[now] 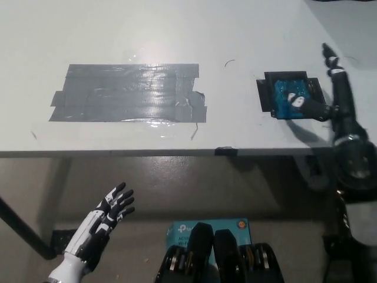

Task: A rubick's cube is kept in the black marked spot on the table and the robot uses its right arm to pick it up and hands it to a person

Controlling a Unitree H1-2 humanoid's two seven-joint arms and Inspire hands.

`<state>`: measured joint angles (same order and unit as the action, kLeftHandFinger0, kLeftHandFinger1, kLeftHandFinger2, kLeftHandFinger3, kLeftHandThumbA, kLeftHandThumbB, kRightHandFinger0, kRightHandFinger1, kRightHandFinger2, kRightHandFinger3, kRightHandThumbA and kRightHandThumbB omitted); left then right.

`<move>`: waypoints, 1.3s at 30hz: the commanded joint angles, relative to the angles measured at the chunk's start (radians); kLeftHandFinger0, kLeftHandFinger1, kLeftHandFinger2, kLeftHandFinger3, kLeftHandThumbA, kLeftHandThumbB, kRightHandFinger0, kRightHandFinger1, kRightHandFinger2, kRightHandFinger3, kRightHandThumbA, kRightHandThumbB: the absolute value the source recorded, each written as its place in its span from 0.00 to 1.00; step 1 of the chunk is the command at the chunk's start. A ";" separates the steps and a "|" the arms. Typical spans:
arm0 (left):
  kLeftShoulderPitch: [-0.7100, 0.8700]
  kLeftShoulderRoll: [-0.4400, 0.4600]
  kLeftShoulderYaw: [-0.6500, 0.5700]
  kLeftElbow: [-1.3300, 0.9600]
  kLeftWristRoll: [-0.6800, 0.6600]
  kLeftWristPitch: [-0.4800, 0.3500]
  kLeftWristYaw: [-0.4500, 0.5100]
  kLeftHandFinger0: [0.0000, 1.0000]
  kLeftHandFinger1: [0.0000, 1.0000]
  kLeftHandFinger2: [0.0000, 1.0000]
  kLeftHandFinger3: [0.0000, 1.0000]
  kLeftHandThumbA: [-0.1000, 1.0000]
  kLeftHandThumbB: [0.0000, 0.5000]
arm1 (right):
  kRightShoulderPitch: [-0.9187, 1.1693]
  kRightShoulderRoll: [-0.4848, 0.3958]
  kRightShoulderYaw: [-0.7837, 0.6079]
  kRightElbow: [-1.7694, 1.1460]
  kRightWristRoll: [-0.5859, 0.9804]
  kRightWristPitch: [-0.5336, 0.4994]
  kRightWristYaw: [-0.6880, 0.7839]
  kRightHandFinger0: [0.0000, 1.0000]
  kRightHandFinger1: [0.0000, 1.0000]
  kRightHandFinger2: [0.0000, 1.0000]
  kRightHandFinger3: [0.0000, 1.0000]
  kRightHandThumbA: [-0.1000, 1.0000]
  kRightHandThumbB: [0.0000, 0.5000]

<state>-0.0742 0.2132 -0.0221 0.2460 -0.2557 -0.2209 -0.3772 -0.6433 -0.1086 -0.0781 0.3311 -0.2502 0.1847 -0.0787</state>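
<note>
We are at the reach-and-grasp step: the Rubik's cube (290,98) sits on its black marked spot (265,94) at three o'clock on the table (177,35), not yet lifted. Our right robot hand (330,97) is spread wide at the cube's right side, one fingertip (299,102) above it; next the fingers must close before lifting. The left robot hand (109,212) idles open at seven o'clock.

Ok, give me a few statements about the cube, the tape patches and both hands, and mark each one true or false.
1. The blue cube sits on the black marked spot. True.
2. The right hand has lifted the cube clear of the table. False: the cube rests on the spot, with one of the fingers over it.
3. The left hand rests on the grey tape patch. False: it hangs below the table edge, fingers apart, holding nothing.
4. The grey tape patch lies to the picture's left of the cube. True.
5. A person's hand is reaching for the cube. False: no person is visible.
</note>
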 commanded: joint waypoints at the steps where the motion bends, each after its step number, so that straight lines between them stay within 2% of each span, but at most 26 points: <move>1: 0.010 0.010 -0.006 -0.040 0.025 -0.023 -0.006 1.00 1.00 1.00 1.00 0.78 1.00 | -0.096 0.014 -0.008 0.120 0.025 -0.036 -0.057 1.00 1.00 1.00 1.00 0.85 0.87; 4: -0.003 0.015 -0.005 -0.035 0.028 -0.018 -0.009 1.00 1.00 1.00 1.00 0.78 1.00 | -0.133 0.024 -0.007 0.206 0.030 -0.057 -0.076 1.00 1.00 1.00 1.00 0.85 0.86; 6: -0.007 0.016 -0.005 -0.036 0.031 -0.012 -0.007 1.00 1.00 1.00 1.00 0.78 1.00 | -0.154 0.028 -0.007 0.256 0.029 -0.070 -0.093 1.00 1.00 1.00 1.00 0.85 0.90; 9: -0.009 0.016 -0.004 -0.037 0.033 -0.017 -0.008 1.00 1.00 1.00 1.00 0.78 1.00 | -0.170 0.032 -0.005 0.308 0.038 -0.085 -0.092 1.00 1.00 1.00 1.00 0.85 0.87; 16: -0.006 0.016 -0.003 -0.041 0.038 -0.021 -0.007 1.00 1.00 1.00 1.00 0.77 1.00 | -0.218 0.022 0.011 0.489 0.023 -0.122 -0.138 1.00 1.00 1.00 1.00 0.91 0.90; 19: -0.015 0.018 0.000 -0.043 0.034 -0.012 -0.007 1.00 1.00 1.00 1.00 0.77 1.00 | -0.247 0.017 0.003 0.552 0.039 -0.145 -0.143 1.00 1.00 1.00 1.00 0.91 0.89; 27: -0.027 0.018 0.002 -0.038 0.037 -0.011 -0.004 1.00 1.00 1.00 1.00 0.76 1.00 | -0.297 0.018 0.008 0.618 0.034 -0.172 -0.189 1.00 1.00 1.00 1.00 0.91 0.87; 32: -0.037 0.018 0.003 -0.040 0.047 -0.011 0.001 1.00 1.00 1.00 1.00 0.77 1.00 | -0.316 0.027 0.010 0.644 0.037 -0.179 -0.202 1.00 1.00 1.00 1.00 0.92 0.90; 35: -0.045 0.014 0.005 -0.040 0.046 -0.008 0.005 1.00 1.00 1.00 1.00 0.76 1.00 | -0.332 0.045 -0.009 0.703 0.052 -0.196 -0.263 1.00 1.00 1.00 1.00 0.82 0.88; 36: -0.046 0.014 0.005 -0.039 0.047 -0.008 0.005 1.00 1.00 1.00 1.00 0.77 1.00 | -0.337 0.049 -0.012 0.716 0.047 -0.188 -0.295 1.00 1.00 1.00 1.00 0.69 0.77; 37: -0.047 0.013 0.005 -0.038 0.048 -0.010 0.005 1.00 1.00 1.00 1.00 0.77 1.00 | -0.351 0.059 -0.023 0.752 0.040 -0.166 -0.380 1.00 1.00 1.00 1.00 0.44 0.73; 38: -0.046 0.014 0.005 -0.039 0.051 -0.011 0.006 1.00 1.00 1.00 1.00 0.77 1.00 | -0.354 0.062 -0.025 0.782 0.037 -0.171 -0.426 0.61 0.61 0.64 0.78 0.08 0.51; 39: -0.046 0.014 0.005 -0.040 0.054 -0.011 0.008 1.00 1.00 1.00 1.00 0.77 1.00 | -0.354 0.062 -0.023 0.806 0.035 -0.187 -0.448 0.61 0.61 0.64 0.78 0.08 0.51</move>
<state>-0.0995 0.2148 -0.0211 0.2357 -0.2203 -0.2198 -0.3767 -0.9337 -0.0696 -0.0854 1.0498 -0.2240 0.0264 -0.3277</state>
